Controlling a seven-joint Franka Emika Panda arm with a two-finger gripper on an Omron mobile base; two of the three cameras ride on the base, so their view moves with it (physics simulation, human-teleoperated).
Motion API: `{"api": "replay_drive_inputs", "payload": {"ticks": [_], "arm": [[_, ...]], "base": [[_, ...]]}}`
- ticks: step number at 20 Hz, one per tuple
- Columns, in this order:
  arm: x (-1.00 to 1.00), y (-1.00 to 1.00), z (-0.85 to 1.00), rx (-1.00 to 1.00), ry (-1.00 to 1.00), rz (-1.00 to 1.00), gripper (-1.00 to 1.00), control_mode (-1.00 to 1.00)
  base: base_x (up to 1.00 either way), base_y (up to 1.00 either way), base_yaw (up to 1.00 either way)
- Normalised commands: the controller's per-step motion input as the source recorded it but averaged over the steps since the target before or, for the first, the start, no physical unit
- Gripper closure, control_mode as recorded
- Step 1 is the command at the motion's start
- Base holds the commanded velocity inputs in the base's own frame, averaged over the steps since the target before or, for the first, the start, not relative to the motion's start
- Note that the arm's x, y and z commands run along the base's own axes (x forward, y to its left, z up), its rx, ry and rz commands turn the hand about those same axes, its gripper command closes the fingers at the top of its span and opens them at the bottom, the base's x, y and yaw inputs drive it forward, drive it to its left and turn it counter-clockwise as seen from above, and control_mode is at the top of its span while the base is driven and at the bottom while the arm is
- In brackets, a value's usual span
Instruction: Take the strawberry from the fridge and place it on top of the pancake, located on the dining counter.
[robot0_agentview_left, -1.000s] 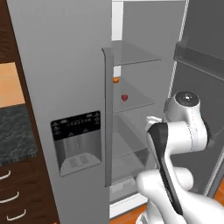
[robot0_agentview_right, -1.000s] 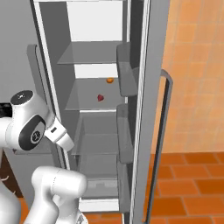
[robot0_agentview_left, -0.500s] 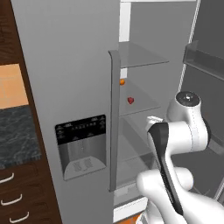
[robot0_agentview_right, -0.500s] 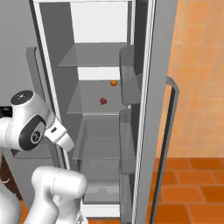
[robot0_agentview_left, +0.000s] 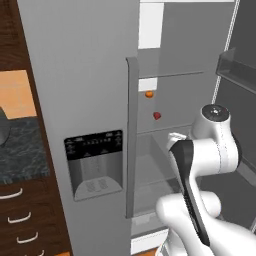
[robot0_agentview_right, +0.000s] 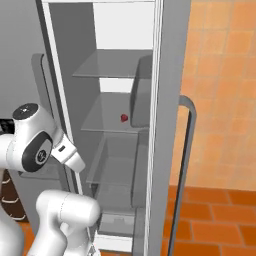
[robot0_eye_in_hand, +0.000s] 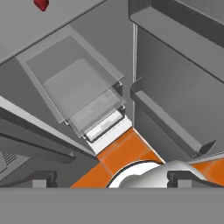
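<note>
The pincer (robot0_eye_in_hand: 112, 177) stands spread: its two dark fingertips (robot0_eye_in_hand: 40, 178) rise far apart at the bottom of the hand view, with nothing between them and nothing touching them. Past them lie the fridge's lower clear drawers and a strip of orange floor tile (robot0_eye_in_hand: 127, 151).

The strawberry (robot0_agentview_left: 157, 116) rests on a glass shelf (robot0_agentview_right: 107, 120) inside the open right compartment of the fridge (robot0_agentview_left: 90, 100), right of centre in the left base view, near the middle of the right base view and in the upper left corner of the hand view. A small orange fruit (robot0_agentview_left: 149, 94) sits above and slightly left of it in the left base view.

The black water dispenser panel (robot0_agentview_left: 94, 162) in the lower left shows faint marks too small to read.
</note>
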Motion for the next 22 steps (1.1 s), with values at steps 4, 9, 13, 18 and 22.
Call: {"api": "replay_drive_inputs", "payload": {"ticks": [4,9,13,18,22], "arm": [[0.00,0.00,0.00,0.00,0.00,0.00,-1.00,1.00],[0.00,0.00,0.00,0.00,0.00,0.00,-1.00,1.00],[0.00,0.00,0.00,0.00,0.00,0.00,-1.00,1.00],[0.00,0.00,0.00,0.00,0.00,0.00,-1.00,1.00],[0.00,0.00,0.00,0.00,0.00,0.00,-1.00,1.00]], "base": [[0.36,-0.34,0.17],[0.28,-0.25,0.10],[0.32,-0.24,0.00],[0.24,-0.22,-0.15],[0.02,-0.17,-0.10]]}}
